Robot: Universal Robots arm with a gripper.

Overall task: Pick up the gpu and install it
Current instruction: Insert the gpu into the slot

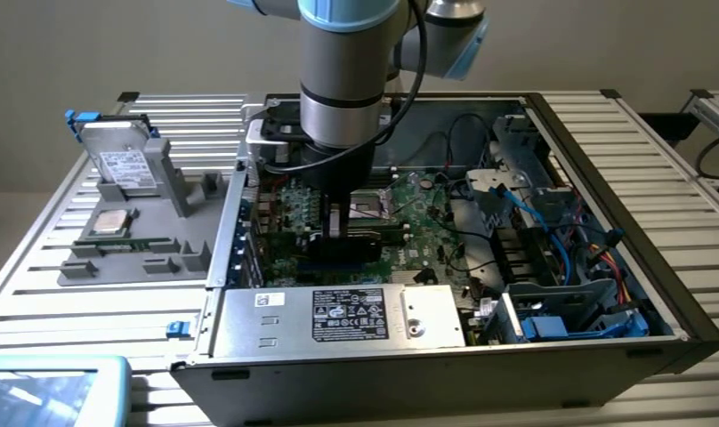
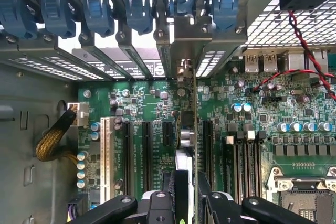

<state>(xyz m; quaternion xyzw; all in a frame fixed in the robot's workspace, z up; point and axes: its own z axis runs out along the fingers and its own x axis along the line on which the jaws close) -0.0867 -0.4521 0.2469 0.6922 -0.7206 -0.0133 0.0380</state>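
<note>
Over motherboard slots [image 2: 147, 150] | tool [image 2: 191, 195] grips gpu [image 2: 195, 108] upright | power-supply label [image 1: 351, 315] illegible

Silver-grey cylindrical arm [image 1: 335, 98], light blue joint caps [image 1: 348, 11], black cable [image 1: 420, 62], black bolted gripper [image 2: 186, 203]

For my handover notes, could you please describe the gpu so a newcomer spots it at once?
Find the open black computer case, then the green motherboard inside. The thin dark gpu stands on edge in the black gripper, unlike the bare long slots beside it.

The gpu [image 2: 186, 177] stands upright and edge-on, clamped between the jaws, seemingly over a motherboard slot.
</note>
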